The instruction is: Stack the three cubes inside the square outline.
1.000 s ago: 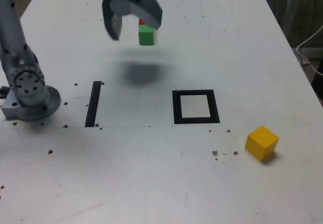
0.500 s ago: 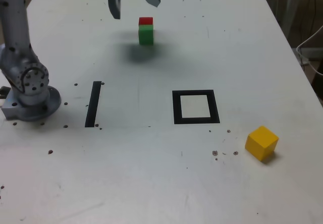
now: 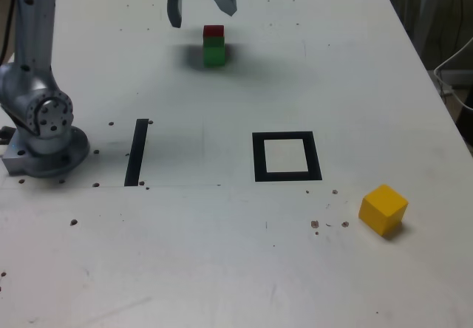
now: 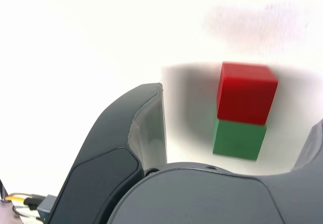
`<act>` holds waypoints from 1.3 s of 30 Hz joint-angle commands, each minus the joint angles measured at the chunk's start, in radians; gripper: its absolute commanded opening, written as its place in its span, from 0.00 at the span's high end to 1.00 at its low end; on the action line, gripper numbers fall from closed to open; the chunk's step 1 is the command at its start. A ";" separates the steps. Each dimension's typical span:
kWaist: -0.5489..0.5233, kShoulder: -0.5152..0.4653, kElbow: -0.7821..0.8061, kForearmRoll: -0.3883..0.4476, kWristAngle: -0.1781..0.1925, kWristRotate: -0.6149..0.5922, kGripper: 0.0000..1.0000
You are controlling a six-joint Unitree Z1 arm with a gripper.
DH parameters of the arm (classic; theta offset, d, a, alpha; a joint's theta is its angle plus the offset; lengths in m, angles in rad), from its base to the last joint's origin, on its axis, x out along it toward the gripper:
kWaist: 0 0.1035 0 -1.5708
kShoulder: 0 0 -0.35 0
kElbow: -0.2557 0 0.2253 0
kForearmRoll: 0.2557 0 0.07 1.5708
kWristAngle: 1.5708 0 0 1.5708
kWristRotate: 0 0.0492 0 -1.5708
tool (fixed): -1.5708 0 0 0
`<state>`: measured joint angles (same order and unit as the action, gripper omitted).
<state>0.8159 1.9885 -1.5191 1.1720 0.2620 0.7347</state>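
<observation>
The end effector (image 3: 202, 10) was held raised over the far part of the surface (image 3: 222, 269), jaws spread wide, w/ nothing gripped. In the wrist view the red cube (image 4: 247, 100) and green cube (image 4: 239, 139) were framed btwn the fingers, free of both, and set nearer the finger at that view's right. That offset is judged the key point: a small sideways correction was prob. needed before any descent. The pair's long axis, red to green, was seen to run across the line btwn the fingertips, so opposite sides of a cube could be met w/o a big wrist turn. Whether red was stacked on green or set just behind it couldn't be told for sure from these angles; contact or near-contact was shown.

The square outline (image 3: 287, 135) was left unfilled, nearer the exterior cam and to the exterior view's right of the pair. The yellow cube (image 3: 383, 208) was placed well apart from the pair, beyond the outline toward the exterior view's lower right. No cube was yet inside, so a pick was prob. next.
</observation>
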 commanded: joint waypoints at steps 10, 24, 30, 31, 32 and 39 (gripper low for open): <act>0.000 0.068 -0.018 -0.013 -0.018 0.000 0.06; -0.009 0.134 -0.069 -0.014 -0.026 0.000 0.11; -0.010 0.155 -0.080 -0.015 -0.026 0.000 0.15; -0.010 0.158 -0.080 -0.015 -0.027 0.000 0.16; -0.010 0.160 -0.080 -0.015 -0.027 0.000 0.17; -0.013 0.176 -0.089 -0.012 -0.032 0.000 0.30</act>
<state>0.8059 2.1610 -1.6036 1.1575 0.2318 0.7347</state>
